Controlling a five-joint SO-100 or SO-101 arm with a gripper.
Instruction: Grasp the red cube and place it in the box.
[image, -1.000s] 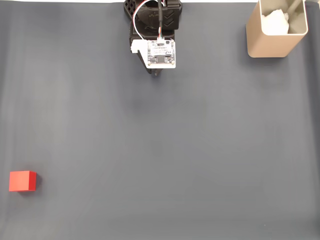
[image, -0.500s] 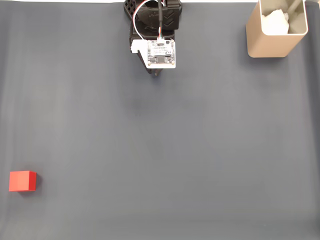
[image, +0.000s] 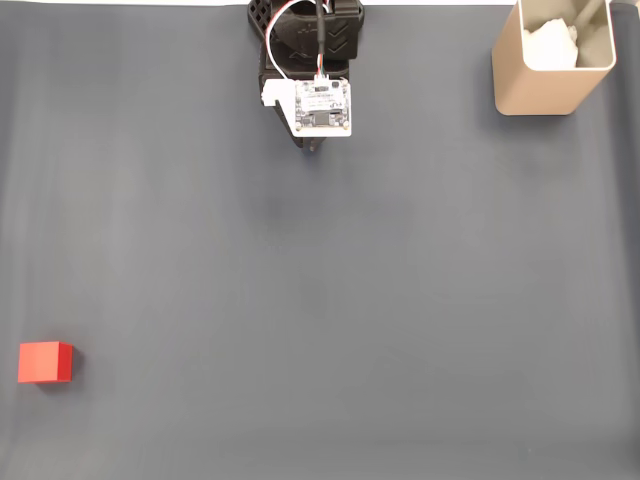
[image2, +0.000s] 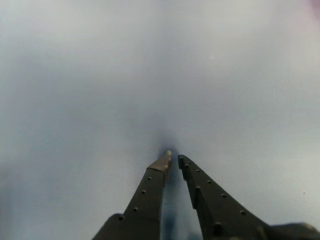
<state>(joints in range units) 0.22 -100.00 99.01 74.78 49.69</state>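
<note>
Red cube (image: 45, 362) sits at the near left of the tabletop (image: 400, 300) in the fixed view, flat on one face, nothing touching it, well apart from everything else. Looks small, rigid, light; matte smooth faces, probably not slippery, not fragile. Best hold, as a guess: fingers on two opposite side faces, centred, coming straight down so it doesn't twist or skid on the dark mat. Edges look roughly square to the picture frame, so the wrist likely needs to line up with those faces.

Box (image: 552, 62) stands upright at the far right corner, open top, tan walls, something white and crumpled inside. Tall thin walls, so the cube should be dropped in from above rather than pushed over the rim.

Arm (image: 308, 60) is at far centre, folded in close over its base, white camera board on top, well apart from both cube and box. Gripper (image2: 173, 159) in the wrist view points down at bare grey mat; the two dark fingers (image2: 150, 192) are nearly together, tips just a sliver apart, holding nothing. Surface beyond is blurred.

Judgement: reach not started; needs a long swing to the near left and fingers opened first.
</note>
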